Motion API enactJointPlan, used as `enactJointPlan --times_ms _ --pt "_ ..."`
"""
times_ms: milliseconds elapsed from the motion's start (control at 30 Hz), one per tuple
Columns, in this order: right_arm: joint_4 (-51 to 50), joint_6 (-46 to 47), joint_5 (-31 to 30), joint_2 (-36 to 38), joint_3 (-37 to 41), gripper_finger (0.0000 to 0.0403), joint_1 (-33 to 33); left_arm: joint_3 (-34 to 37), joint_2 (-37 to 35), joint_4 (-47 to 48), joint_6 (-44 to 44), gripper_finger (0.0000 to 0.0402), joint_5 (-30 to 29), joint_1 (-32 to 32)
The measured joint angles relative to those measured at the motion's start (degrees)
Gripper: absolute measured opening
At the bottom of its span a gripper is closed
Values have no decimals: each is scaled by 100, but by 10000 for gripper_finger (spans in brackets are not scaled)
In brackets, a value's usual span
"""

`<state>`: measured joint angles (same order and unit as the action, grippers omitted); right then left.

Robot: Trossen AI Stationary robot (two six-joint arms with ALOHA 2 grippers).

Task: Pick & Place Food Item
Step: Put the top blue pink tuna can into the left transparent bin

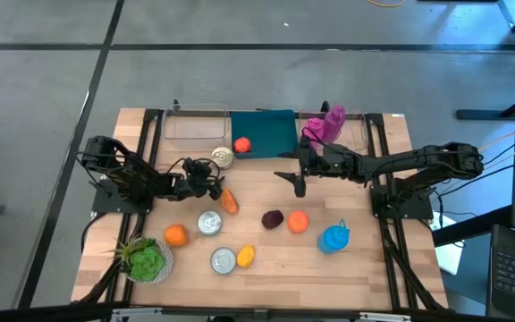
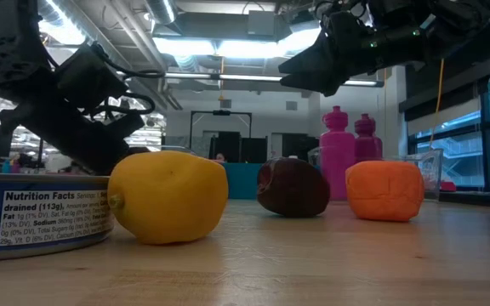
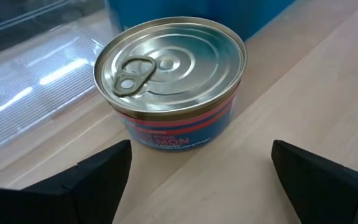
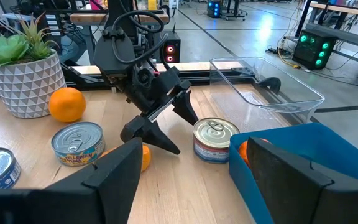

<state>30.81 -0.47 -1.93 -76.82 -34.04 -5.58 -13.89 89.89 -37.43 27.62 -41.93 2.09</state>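
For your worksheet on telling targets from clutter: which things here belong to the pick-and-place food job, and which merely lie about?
Job in hand:
- salmon can, in front of the open left end effector
- blue bin
- clear tray

Lying about:
- potted plant
- pink bottles
- blue bottle

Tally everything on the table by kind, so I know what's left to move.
Cans: 3
Fruit and vegetable items: 6
Bottles: 3, two pink, one blue
Bins: 3, two clear, one teal
Potted plant: 1
Total: 16
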Motion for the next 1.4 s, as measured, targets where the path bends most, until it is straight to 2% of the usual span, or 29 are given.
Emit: enactJointPlan --times_ms 667,800,1167,1400 --pt "-1 0 0 0 0 288 0 0 -4 -73 -517 380 511 -16" --pt "0 0 0 0 0 288 1 0 -4 -72 -581 393 506 -72" --pt "-1 0 0 0 0 288 2 0 -201 118 -738 400 104 -251" --pt "-7 0 0 0 0 288 0 0 -561 297 -744 400 -439 -249"
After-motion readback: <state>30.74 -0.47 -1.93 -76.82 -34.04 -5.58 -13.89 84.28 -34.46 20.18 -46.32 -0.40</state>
